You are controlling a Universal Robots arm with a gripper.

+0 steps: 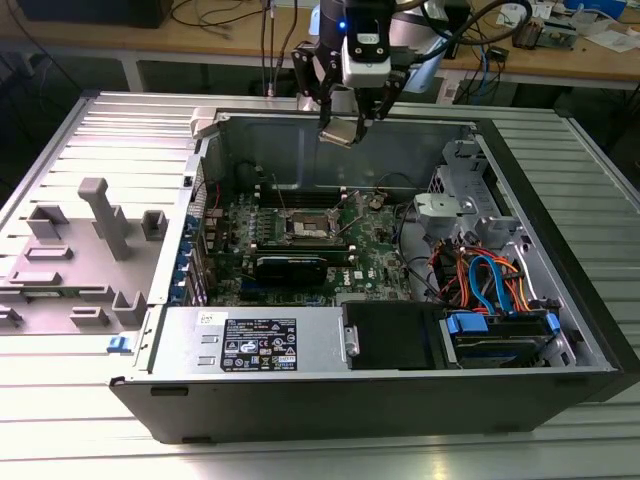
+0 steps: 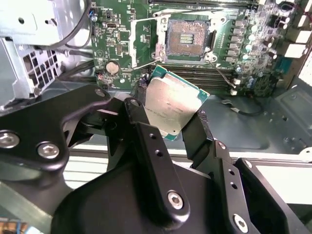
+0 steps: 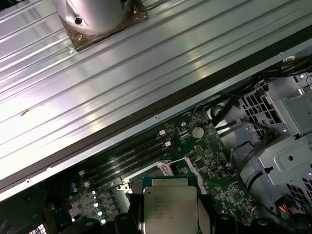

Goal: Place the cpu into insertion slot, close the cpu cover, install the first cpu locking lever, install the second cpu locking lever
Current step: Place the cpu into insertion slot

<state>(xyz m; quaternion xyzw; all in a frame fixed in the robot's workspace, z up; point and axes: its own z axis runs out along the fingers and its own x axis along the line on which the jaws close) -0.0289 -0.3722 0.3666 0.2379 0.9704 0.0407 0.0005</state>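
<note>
Second wrist view: gripper (image 2: 170, 108) is clamping cpu (image 2: 171, 100) mid-frame; insertion slot (image 2: 187, 41) upper centre is sitting empty, all 4 steps pending.

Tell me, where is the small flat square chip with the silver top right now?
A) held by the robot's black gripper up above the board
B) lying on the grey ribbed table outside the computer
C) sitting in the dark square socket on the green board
A: the small square silver-topped chip is pinched in the black gripper, above the green motherboard. The dark square socket is empty.
</note>
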